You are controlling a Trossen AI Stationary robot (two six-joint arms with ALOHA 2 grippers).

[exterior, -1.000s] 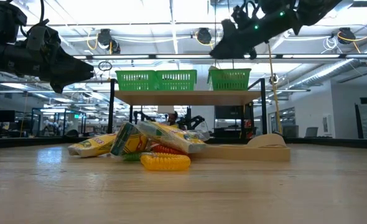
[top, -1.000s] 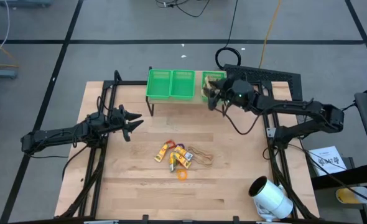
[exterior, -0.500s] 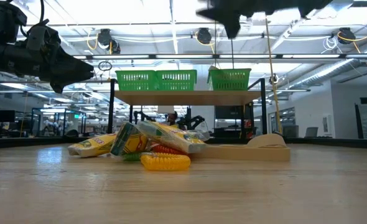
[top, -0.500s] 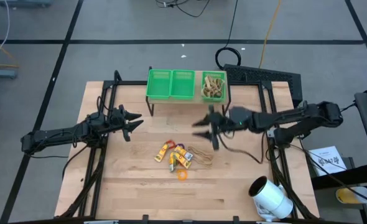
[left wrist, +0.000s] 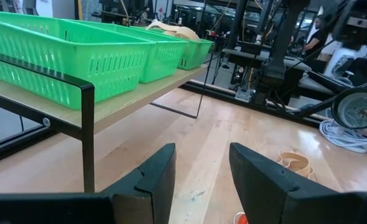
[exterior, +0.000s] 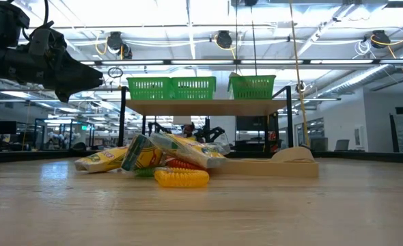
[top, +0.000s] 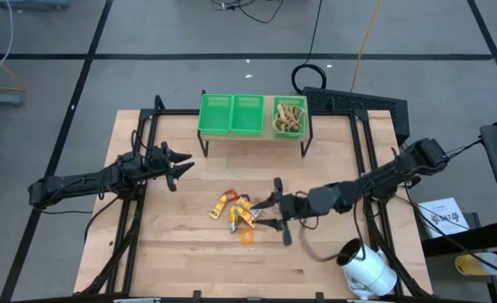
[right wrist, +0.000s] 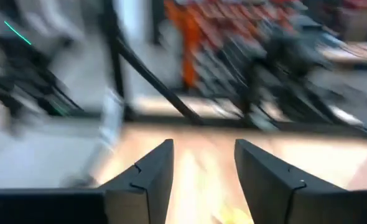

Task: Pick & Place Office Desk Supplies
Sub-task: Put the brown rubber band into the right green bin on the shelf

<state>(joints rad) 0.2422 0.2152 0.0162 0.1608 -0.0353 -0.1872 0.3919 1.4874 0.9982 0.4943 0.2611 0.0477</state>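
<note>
Since a second ago our right hand (top: 269,212) has swung from the rightmost green basket (top: 289,117), which holds rubber bands (top: 288,115), across to high above the pile of supplies (top: 240,214) mid-worktop (top: 189,261). We read that as a drop-off done and a return for the next piece. Its fingers (right wrist: 147,180) are partly open with nothing between them, so it looks set to pick, not carry. It hangs above the pile's right edge, over the tan rubber-band loops (top: 271,210), probably the next target since those go in that same basket.

Pile sits on the bare wood: yellow oblong packs (exterior: 143,154), an orange ring (top: 247,237) just in front, a yellow ribbed piece (exterior: 181,178) at the near side in the low view. The two other baskets (top: 232,114) look empty from above.

Our left hand (top: 181,163) waits above the worktop's left side, well apart from the pile, fingers (left wrist: 147,183) apart and holding nothing. It stays out of the right arm's path.

White cylinder (top: 366,268) lies at the near right corner, untouched.
</note>
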